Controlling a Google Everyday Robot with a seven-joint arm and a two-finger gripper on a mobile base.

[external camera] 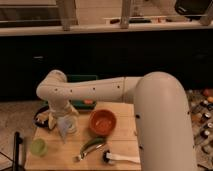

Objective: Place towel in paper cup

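My gripper hangs from the white arm over the left part of the wooden table. It is shut on a pale grey towel, which hangs down to a point just above the table. A pale cup-like shape stands right behind the towel, partly hidden by it; I cannot tell whether it is the paper cup. A small green cup stands at the front left, to the left of and below the towel.
An orange bowl sits right of the towel. A green vegetable and a white-handled brush lie near the front. A dark plate with food is at the left edge. A green tray is behind.
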